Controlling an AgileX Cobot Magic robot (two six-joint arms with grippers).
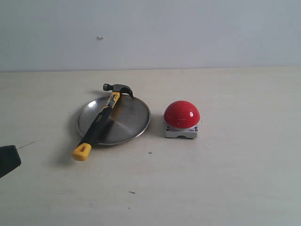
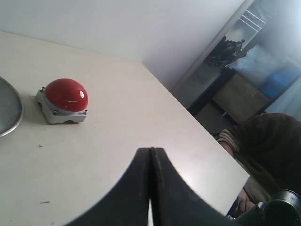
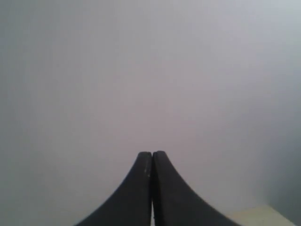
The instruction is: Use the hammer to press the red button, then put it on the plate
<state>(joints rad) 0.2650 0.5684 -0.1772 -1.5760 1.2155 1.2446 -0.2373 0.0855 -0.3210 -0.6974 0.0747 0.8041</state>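
Note:
The hammer [image 1: 101, 121] lies across the silver plate [image 1: 131, 120], dark head on the far rim, yellow butt end overhanging the near-left rim onto the table. To the plate's right stands the red button [image 1: 181, 114] on its grey base. In the left wrist view the red button [image 2: 66, 94] shows beside a sliver of the plate [image 2: 9, 113]. My left gripper [image 2: 151, 149] is shut and empty, far from both; its dark tip [image 1: 8, 159] shows at the exterior view's left edge. My right gripper [image 3: 152, 153] is shut, empty, facing a blank wall.
The pale table [image 1: 225, 179] ends at a far edge against a white wall. In the left wrist view the table's right edge [image 2: 207, 132] drops off toward a room with furniture and a seated person [image 2: 263, 150].

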